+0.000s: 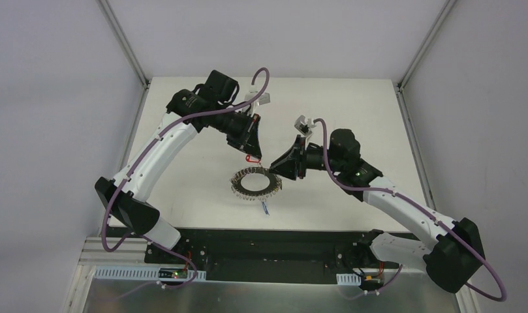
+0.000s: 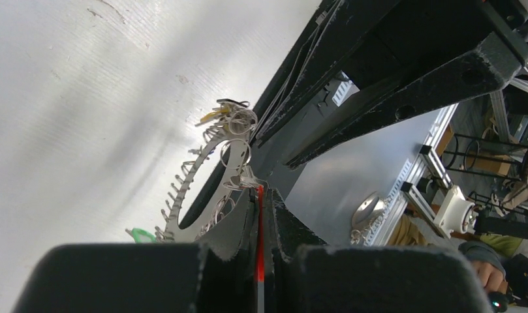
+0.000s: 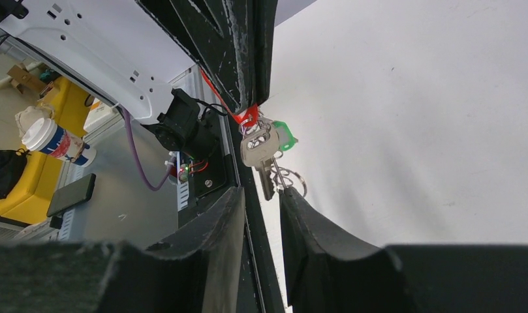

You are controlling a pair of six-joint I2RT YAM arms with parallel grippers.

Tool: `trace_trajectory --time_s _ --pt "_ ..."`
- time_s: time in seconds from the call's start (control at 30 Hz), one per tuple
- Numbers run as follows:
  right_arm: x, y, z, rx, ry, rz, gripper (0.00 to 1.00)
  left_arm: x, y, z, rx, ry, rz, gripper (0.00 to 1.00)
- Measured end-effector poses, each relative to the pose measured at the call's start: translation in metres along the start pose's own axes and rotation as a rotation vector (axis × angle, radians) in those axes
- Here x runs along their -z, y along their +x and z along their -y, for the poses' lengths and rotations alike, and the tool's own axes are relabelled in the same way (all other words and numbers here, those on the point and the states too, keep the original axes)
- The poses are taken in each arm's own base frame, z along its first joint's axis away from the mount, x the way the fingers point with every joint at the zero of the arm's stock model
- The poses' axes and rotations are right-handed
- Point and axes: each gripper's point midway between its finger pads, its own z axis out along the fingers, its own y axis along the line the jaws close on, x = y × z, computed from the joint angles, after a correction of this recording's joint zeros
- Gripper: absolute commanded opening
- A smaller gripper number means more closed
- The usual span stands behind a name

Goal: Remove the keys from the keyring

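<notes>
My left gripper (image 1: pixel 253 154) is shut on a thin red tag (image 2: pixel 260 225), edge-on between its fingers. In the right wrist view a silver key (image 3: pixel 261 155) hangs from that red tag (image 3: pixel 248 116), with a green tag (image 3: pixel 284 135) and a small split ring (image 3: pixel 291 180) beside it. The big coiled keyring (image 1: pixel 241 189) sits just below, with more keys around it, among them a yellow tag (image 2: pixel 212 116) and a green tag (image 2: pixel 141 233). My right gripper (image 3: pixel 261 202) is open with a narrow gap, its tips right under the hanging key and nothing between them.
A key with a blue tag (image 1: pixel 265 208) hangs above the white table (image 1: pixel 352 111) from the near side of the keyring. The black base rail (image 1: pixel 261 244) runs along the near edge. Walls close in the table's left and right sides.
</notes>
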Motion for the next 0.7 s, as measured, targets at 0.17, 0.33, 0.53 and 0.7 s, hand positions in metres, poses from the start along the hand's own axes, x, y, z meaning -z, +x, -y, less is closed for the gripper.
trace_trajectory --time_s 0.17,0.33,0.53,0.7 --pt "-0.001 0.001 -0.003 0.000 -0.008 -0.005 0.40 -0.001 0.002 0.003 -0.006 0.005 -0.008 0.00" --pt "-0.002 0.004 -0.003 0.015 -0.008 -0.014 0.38 0.000 0.003 0.006 -0.013 0.008 -0.004 0.00" --pt "-0.004 0.011 -0.002 0.041 0.003 -0.035 0.30 0.007 0.003 0.013 -0.031 0.011 0.015 0.00" --pt "-0.007 0.014 0.001 0.066 0.011 -0.043 0.32 0.012 0.003 0.017 -0.042 0.014 0.028 0.00"
